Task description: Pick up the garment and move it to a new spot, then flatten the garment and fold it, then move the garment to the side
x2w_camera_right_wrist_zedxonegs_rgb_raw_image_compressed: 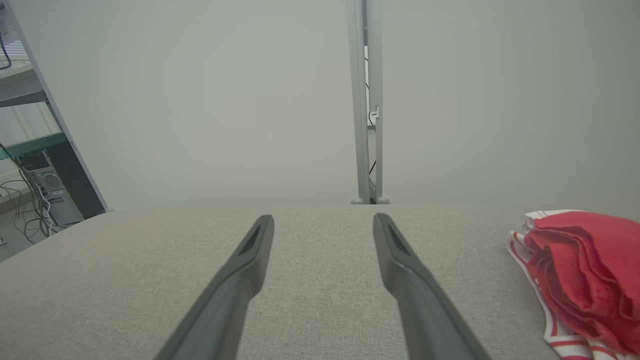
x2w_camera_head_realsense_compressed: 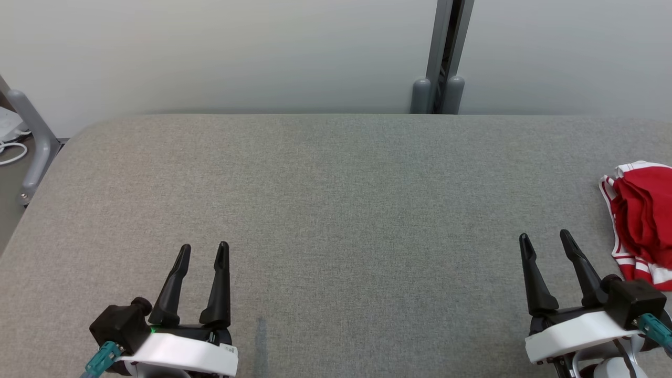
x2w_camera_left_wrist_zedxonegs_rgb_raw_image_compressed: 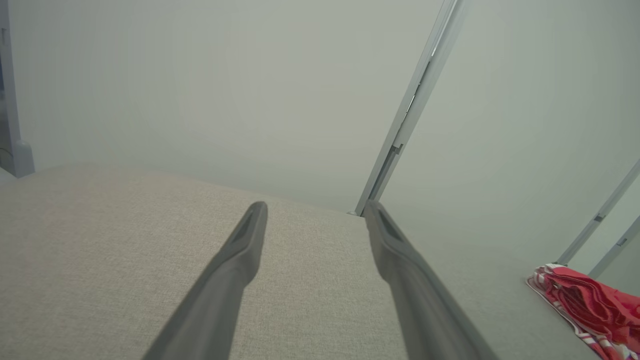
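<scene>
The garment (x2w_camera_head_realsense_compressed: 641,223) is a bunched red cloth with red-and-white striped trim, lying at the right edge of the grey padded table (x2w_camera_head_realsense_compressed: 336,199). It also appears as the garment (x2w_camera_right_wrist_zedxonegs_rgb_raw_image_compressed: 585,277) at the right of the right wrist view and the garment (x2w_camera_left_wrist_zedxonegs_rgb_raw_image_compressed: 590,302) low right in the left wrist view. My right gripper (x2w_camera_head_realsense_compressed: 546,237) hovers open just left of it, not touching, with nothing between its fingers. Far to the left, my left gripper (x2w_camera_head_realsense_compressed: 203,248) is open and empty over bare table.
A pale wall runs behind the table, with a grey metal post (x2w_camera_head_realsense_compressed: 443,58) at its far edge. A grey frame leg (x2w_camera_head_realsense_compressed: 31,142) and white cables stand off the table's left corner. Shelving with equipment (x2w_camera_right_wrist_zedxonegs_rgb_raw_image_compressed: 35,165) shows at the left.
</scene>
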### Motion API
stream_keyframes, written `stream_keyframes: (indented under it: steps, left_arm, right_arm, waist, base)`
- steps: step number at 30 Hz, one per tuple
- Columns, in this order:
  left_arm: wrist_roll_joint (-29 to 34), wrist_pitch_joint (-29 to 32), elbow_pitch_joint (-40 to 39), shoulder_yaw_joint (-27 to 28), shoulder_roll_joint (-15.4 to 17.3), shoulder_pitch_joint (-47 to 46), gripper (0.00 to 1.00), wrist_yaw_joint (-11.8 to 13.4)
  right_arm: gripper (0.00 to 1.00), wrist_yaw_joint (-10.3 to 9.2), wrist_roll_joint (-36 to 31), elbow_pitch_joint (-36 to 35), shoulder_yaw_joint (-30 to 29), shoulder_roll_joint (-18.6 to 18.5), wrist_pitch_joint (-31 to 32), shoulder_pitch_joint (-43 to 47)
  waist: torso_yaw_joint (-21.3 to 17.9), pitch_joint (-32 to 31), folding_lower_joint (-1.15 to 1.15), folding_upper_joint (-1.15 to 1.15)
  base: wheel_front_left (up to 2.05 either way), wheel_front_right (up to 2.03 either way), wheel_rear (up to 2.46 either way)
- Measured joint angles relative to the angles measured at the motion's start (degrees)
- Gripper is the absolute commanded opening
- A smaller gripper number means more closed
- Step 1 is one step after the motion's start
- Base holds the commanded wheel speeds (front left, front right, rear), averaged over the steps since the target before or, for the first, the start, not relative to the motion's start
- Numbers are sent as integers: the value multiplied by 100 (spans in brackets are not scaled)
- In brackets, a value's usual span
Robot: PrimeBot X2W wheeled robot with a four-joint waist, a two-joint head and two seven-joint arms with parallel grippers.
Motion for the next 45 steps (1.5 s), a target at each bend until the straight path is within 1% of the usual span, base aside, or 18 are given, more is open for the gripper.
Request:
stream_keyframes:
  steps: [6,17,39,45]
  left_arm:
    - [-18,0,-35,2,0,-9,100,-89]
    - [-20,0,-29,7,0,-14,100,-132]
    - [-35,0,54,-9,-1,-14,100,-96]
    - [-125,0,75,-3,0,-14,100,-79]
  right_arm:
    - [100,0,-1,-14,-2,9,-4,-7]
    - [100,0,0,-59,-22,9,-5,-14]
    - [100,0,0,-134,-5,8,-5,-10]
    - [100,0,0,-162,19,8,-5,-9]
  waist:
    - [-5,22,0,0]
    - [6,39,0,0]
    - [25,52,0,0]
    - [34,65,0,0]
  base:
    - [0,0,0]
    - [0,0,0]
    - [0,0,0]
    - [0,0,0]
